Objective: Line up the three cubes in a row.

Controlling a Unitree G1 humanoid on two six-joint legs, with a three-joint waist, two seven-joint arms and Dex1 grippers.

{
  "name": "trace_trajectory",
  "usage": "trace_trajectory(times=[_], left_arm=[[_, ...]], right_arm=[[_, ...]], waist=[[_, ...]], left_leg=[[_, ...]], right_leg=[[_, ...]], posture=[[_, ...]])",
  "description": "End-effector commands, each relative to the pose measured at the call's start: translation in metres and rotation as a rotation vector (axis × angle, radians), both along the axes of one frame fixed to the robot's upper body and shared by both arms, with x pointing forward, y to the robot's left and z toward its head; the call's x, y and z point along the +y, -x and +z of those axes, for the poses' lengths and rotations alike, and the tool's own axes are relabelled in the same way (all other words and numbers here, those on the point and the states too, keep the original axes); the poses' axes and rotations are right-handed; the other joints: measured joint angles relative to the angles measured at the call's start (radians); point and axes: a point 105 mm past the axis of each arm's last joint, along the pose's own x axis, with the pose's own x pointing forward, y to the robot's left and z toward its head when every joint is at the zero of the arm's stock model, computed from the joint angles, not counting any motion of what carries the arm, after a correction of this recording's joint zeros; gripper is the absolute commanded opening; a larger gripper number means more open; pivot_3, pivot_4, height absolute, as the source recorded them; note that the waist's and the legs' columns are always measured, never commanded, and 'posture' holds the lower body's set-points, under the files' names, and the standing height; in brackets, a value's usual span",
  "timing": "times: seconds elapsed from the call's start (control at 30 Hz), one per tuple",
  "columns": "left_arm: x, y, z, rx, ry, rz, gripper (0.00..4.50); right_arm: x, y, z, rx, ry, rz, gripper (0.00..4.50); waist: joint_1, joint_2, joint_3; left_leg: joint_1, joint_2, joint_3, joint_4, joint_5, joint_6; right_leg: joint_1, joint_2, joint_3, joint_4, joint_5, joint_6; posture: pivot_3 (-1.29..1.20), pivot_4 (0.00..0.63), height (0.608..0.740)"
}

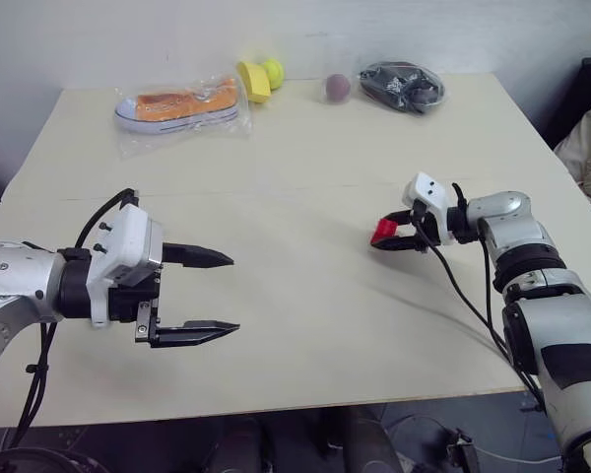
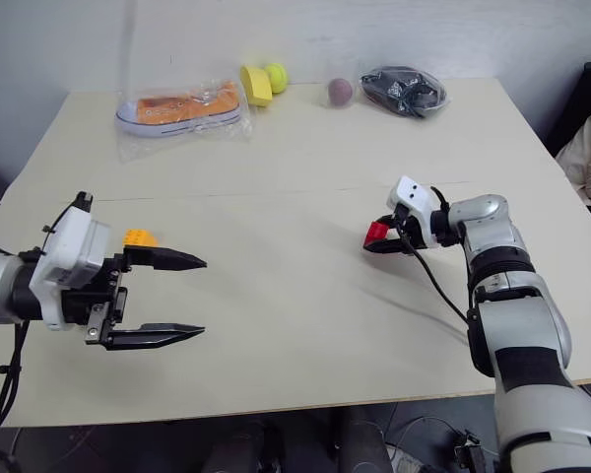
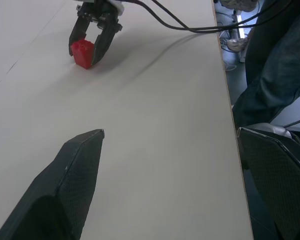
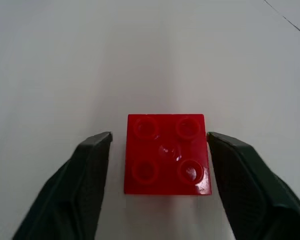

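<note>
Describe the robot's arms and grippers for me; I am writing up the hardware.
Both arms are silver-grey metal with black joint sections. The left gripper and right gripper each have a white housing and two black, tapered, pointed fingers. Loose black cables run along both forearms.

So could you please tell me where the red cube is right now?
The red cube sits on the table, on the robot's right side, between the two fingers of the right end effector, which flank it with small gaps showing in the right wrist view.
</note>
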Motion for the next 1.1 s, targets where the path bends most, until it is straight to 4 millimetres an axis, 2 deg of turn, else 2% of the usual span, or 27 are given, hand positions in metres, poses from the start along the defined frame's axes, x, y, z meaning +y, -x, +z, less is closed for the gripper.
trace_trajectory(times=[0.03, 0.07, 0.2, 0.3, 0.37, 0.5, 0.57, 0.83, 1.0, 1.1], left_arm=[[-0.001, -0.002, 0.005, -0.022, 0.011, -0.011, 4.5], [-0.001, -0.003, 0.005, -0.023, 0.01, -0.011, 4.5], [-0.005, -0.002, 0.005, -0.011, 0.008, -0.047, 4.5], [-0.01, 0.003, -0.005, 0.021, -0.018, -0.098, 4.5], [-0.014, 0.006, -0.013, 0.032, -0.036, -0.129, 4.5], [-0.02, 0.009, -0.018, 0.029, -0.052, -0.179, 4.5], [-0.022, 0.01, -0.022, 0.023, -0.067, -0.201, 4.5], [-0.023, 0.008, -0.023, 0.012, -0.069, -0.209, 4.5], [-0.023, 0.006, -0.022, 0.006, -0.065, -0.203, 4.5], [-0.022, 0.004, -0.022, -0.001, -0.064, -0.184, 4.5]], right_arm=[[0.0, -0.001, 0.013, -0.055, -0.013, 0.02, 1.79], [0.0, 0.001, 0.014, -0.062, -0.014, 0.039, 1.48], [0.01, 0.021, 0.018, -0.051, -0.028, 0.216, 1.49], [0.024, 0.057, 0.01, -0.062, 0.019, 0.413, 1.49], [0.034, 0.082, 0.006, -0.058, 0.027, 0.482, 1.49], [0.046, 0.12, 0.001, -0.012, 0.003, 0.51, 1.49], [0.049, 0.131, -0.01, -0.016, 0.029, 0.492, 1.49], [0.052, 0.146, -0.029, 0.008, 0.064, 0.475, 1.49], [0.057, 0.147, -0.037, 0.007, 0.065, 0.475, 1.49], [0.057, 0.147, -0.041, -0.015, 0.096, 0.5, 2.47]], waist=[[0.0, 0.0, 0.0], [0.0, 0.0, 0.0], [0.001, 0.0, 0.0], [0.013, 0.0, 0.0], [0.025, 0.0, 0.0], [0.026, 0.0, 0.0], [0.029, 0.0, 0.0], [0.026, 0.0, 0.0], [0.028, 0.0, 0.0], [0.028, -0.001, 0.0]], left_leg=[[0.0, 0.0, 0.0, 0.0, 0.0, 0.0], [0.0, 0.0, 0.0, 0.0, 0.0, 0.0], [0.0, 0.0, 0.0, 0.0, 0.0, 0.0], [0.0, 0.0, -0.001, 0.0, 0.0, 0.0], [0.0, 0.0, -0.001, 0.0, 0.0, 0.0], [-0.001, 0.0, -0.001, 0.003, 0.0, 0.0], [0.001, -0.001, -0.001, 0.003, 0.0, 0.0], [0.002, 0.0, 0.0, 0.002, 0.0, -0.001], [0.001, 0.0, 0.0, 0.002, 0.001, -0.001], [0.002, 0.0, 0.0, 0.002, 0.001, -0.001]], right_leg=[[0.0, 0.0, 0.0, 0.0, 0.0, 0.0], [0.0, 0.0, 0.0, 0.0, 0.0, 0.0], [0.0, 0.0, 0.0, 0.0, 0.0, 0.0], [0.0, 0.001, 0.0, 0.0, 0.0, 0.0], [0.0, 0.001, 0.0, 0.0, 0.0, 0.0], [0.0, 0.001, 0.001, 0.0, 0.0, 0.001], [0.001, 0.0, 0.001, -0.002, 0.0, 0.001], [0.001, 0.002, 0.001, -0.003, 0.0, 0.001], [0.001, 0.002, 0.001, -0.003, 0.0, 0.001], [0.001, 0.002, 0.001, -0.003, 0.0, 0.001]], posture=[[0.0, 0.15, 0.74], [0.0, 0.15, 0.74], [0.0, 0.15, 0.74], [0.0, 0.15, 0.74], [0.0, 0.15, 0.74], [0.0, 0.15, 0.74], [0.0, 0.15, 0.74], [0.0, 0.15, 0.74], [0.0, 0.15, 0.74], [0.0, 0.15, 0.74]])
